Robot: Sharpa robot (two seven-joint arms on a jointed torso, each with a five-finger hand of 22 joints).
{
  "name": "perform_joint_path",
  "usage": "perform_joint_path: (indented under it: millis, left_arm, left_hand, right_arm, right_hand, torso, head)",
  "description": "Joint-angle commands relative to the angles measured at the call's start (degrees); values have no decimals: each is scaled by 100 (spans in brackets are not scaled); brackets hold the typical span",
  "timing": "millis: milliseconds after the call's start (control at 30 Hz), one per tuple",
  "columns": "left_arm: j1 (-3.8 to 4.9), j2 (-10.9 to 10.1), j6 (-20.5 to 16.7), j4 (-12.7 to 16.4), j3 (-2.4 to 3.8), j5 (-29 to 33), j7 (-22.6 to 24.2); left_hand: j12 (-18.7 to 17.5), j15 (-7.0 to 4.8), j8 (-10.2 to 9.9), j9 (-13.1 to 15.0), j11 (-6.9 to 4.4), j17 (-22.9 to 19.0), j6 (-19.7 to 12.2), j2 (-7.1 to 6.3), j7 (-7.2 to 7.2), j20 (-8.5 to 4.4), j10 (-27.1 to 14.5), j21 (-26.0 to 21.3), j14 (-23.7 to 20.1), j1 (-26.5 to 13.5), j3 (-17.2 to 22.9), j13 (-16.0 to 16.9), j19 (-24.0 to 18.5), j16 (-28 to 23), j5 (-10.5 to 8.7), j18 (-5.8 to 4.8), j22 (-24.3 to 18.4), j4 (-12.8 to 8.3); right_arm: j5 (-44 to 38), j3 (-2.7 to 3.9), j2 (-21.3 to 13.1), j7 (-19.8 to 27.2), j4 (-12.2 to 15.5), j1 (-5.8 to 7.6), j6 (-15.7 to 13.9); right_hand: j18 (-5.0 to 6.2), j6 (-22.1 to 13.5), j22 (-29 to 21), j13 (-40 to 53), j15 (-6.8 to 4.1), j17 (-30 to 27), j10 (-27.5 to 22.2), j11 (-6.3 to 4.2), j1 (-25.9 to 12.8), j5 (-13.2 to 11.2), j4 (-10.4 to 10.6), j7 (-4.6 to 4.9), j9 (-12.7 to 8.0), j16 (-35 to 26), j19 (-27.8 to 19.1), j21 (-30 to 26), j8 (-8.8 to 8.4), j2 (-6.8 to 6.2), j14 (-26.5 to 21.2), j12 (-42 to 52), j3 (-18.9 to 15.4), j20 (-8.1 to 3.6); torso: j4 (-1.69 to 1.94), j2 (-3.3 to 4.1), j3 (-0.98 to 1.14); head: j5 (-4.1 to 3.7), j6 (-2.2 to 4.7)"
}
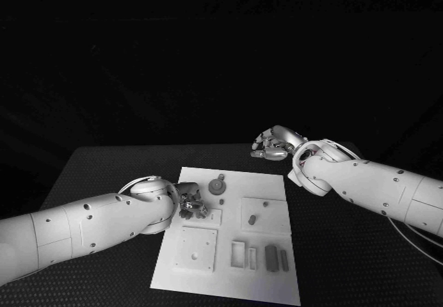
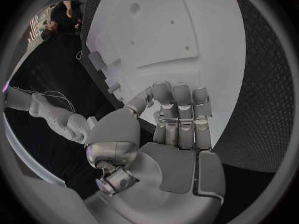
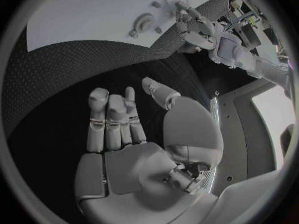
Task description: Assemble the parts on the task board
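Task board (image 1: pixel 267 281) white, mid-table, near edge in view, grey parts (image 1: pixel 271 257) in near slots, left hand (image 1: pixel 191 199) over its left edge, fingers curled, grasp unclear, round part (image 1: pixel 217 187) farther, right hand (image 1: pixel 275 144) beyond far-right corner over bare black table (image 1: pixel 111 166), fingers loosely parted, empty

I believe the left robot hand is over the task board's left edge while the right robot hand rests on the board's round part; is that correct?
Not quite. The left robot hand is indeed over the left edge of the task board, but the right robot hand is off the board, over the black table beyond its far right corner, holding nothing. The head view shows this; the round part lies untouched.
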Motion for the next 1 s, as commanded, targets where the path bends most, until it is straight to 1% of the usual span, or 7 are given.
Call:
perform_joint_path:
  millis: [33,233,467,700,733,767,1000]
  left_arm:
    - [-42,28,228,-4,-33,0,-73]
    - [-42,41,238,-17,-33,3,-70]
    - [-42,43,253,-33,-33,-3,-84]
    - [-42,53,245,-39,-33,-8,-81]
    - [-42,53,239,-40,-33,-8,-81]
    - [-42,54,231,-43,-33,-8,-79]
    - [-42,68,222,-55,-33,-8,-79]
  left_hand:
    - [33,-42,14,10,-80,-7,470,-50,-373,-527,-19,7,20,-74,15,11,42,33,-37,-109,71,55]
    - [84,-51,13,25,-90,-12,496,-89,-384,-536,-21,12,23,-137,3,35,56,79,-69,-107,84,118]
    - [122,-60,18,37,-99,-13,517,-86,-394,-546,-19,17,28,-134,20,51,65,114,-90,-101,94,135]
    - [205,-73,39,62,-114,-10,560,-104,-410,-556,-14,42,38,-153,15,90,84,190,-119,-102,111,154]
    - [231,-78,42,69,-118,-15,562,-118,-415,-562,-28,48,29,-164,13,101,86,214,-224,-99,113,174]
    - [268,-86,44,80,-121,-31,559,-139,-418,-570,-52,52,10,-175,15,112,79,248,-525,-98,113,207]
    - [297,-93,47,90,-124,-52,558,-142,-420,-577,-66,58,-1,-160,30,114,77,279,-677,-96,112,230]
  right_arm:
    - [-6,3,0,15,6,0,68]
    - [-6,3,-3,15,8,0,69]
    - [-6,3,-8,15,11,0,71]
    - [-6,3,-8,16,12,0,70]
    - [-6,3,-8,16,12,0,70]
    - [-6,3,-7,16,12,0,69]
    - [-6,3,-5,18,11,0,69]
  right_hand:
    - [262,2,4,-7,13,-6,-55,-3,-27,38,3,35,6,-23,3,-26,-31,52,-32,-1,-27,-44]
    - [262,2,4,-8,13,-6,-55,-3,-28,38,3,35,8,-23,3,-26,-32,52,-33,0,-28,-43]
    - [262,3,4,-9,13,-6,-56,-3,-29,39,3,35,9,-24,3,-27,-32,53,-33,1,-29,-43]
    - [262,3,4,-11,13,-7,-56,-3,-30,39,4,35,10,-24,2,-28,-33,54,-33,2,-30,-43]
    - [262,3,4,-11,13,-7,-56,-3,-30,39,4,35,10,-24,2,-28,-33,54,-33,2,-30,-43]
    - [262,3,4,-12,13,-7,-56,-3,-30,39,4,35,11,-24,2,-28,-33,54,-33,2,-30,-43]
    - [262,3,4,-13,13,-7,-56,-3,-30,39,4,35,12,-25,2,-29,-34,54,-34,3,-31,-43]
  torso:
    - [-1,1,1]
    - [-2,0,0]
    - [-2,2,2]
    - [1,2,-2]
    - [1,2,-2]
    - [2,2,-2]
    - [2,4,-6]
  head:
    - [0,0]
    - [0,-2]
    - [4,-7]
    - [2,-8]
    - [2,-8]
    - [1,-7]
    - [-4,-3]
